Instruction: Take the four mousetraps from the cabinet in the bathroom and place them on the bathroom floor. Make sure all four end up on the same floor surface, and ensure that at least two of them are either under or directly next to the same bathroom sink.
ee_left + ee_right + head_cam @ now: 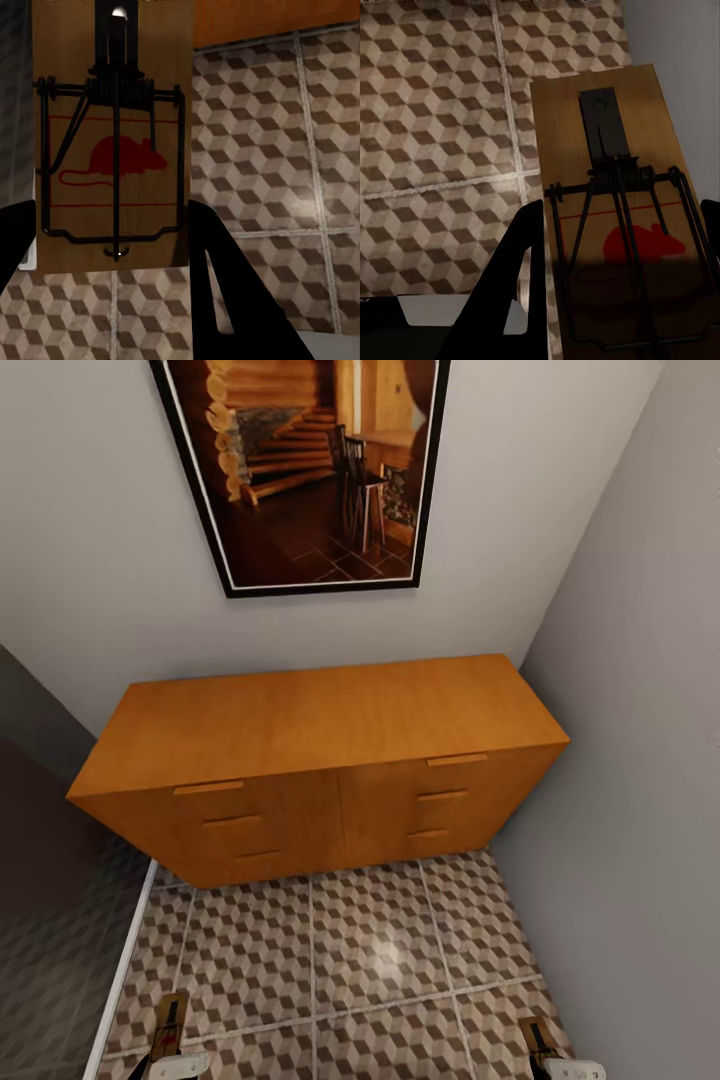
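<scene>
The orange-brown cabinet (pixel 320 720) stands against the far wall with all its drawer fronts closed; its lower edge also shows in the left wrist view (pixel 270 19). My left gripper (pixel 112 217) is shut on a mousetrap (pixel 112 150), a wooden board with a red mouse print and a black wire spring. That mousetrap (pixel 168 1028) shows low and left over the cube-pattern floor (pixel 370 950). My right gripper (pixel 622 210) is shut on a second mousetrap (pixel 615 225), which shows low and right (pixel 540 1042). Both traps hang above the tiles. The sink is out of view.
A framed picture (pixel 310 470) of a log interior hangs above the cabinet. A grey wall (pixel 640 760) closes the right side near the cabinet's end. A dark panel with a white edge strip (pixel 125 960) borders the tiles on the left.
</scene>
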{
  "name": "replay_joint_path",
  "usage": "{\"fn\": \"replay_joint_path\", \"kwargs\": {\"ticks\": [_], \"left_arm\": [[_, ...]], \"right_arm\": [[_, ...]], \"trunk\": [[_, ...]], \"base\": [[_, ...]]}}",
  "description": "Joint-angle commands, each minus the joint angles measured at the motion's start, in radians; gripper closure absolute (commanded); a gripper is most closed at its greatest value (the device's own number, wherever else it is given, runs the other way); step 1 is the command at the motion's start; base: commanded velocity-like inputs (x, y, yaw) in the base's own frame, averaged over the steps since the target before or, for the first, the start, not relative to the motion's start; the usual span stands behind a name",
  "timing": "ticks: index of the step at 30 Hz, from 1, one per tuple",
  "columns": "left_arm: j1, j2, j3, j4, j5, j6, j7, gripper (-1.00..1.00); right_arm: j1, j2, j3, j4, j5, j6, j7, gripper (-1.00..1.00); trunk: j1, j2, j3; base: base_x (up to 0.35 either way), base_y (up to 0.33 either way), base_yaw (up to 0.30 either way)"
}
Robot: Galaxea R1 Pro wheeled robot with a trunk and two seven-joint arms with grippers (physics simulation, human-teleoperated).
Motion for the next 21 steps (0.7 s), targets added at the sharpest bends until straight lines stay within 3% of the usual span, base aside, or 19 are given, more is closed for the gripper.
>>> {"fn": "replay_joint_path", "kwargs": {"ticks": [1,16,21], "left_arm": [[0.000,0.000,-0.007,0.001,-0.006,-0.001,0.010,1.00],[0.000,-0.005,-0.007,0.001,-0.006,0.015,0.010,1.00],[0.000,-0.007,-0.007,0.001,-0.006,0.018,0.010,1.00]], "right_arm": [[-0.001,-0.001,0.008,-0.001,-0.007,-0.004,-0.005,1.00],[-0.001,-0.001,0.008,0.000,-0.007,-0.003,-0.005,1.00],[-0.001,-0.001,0.008,0.000,-0.006,-0.003,-0.005,1.00]], "trunk": [[0.001,-0.002,0.000],[0.001,-0.002,0.024],[0.001,-0.002,0.032]], "base": [[0.000,0.000,0.000],[-0.002,0.000,0.000],[-0.215,0.000,0.000]]}}
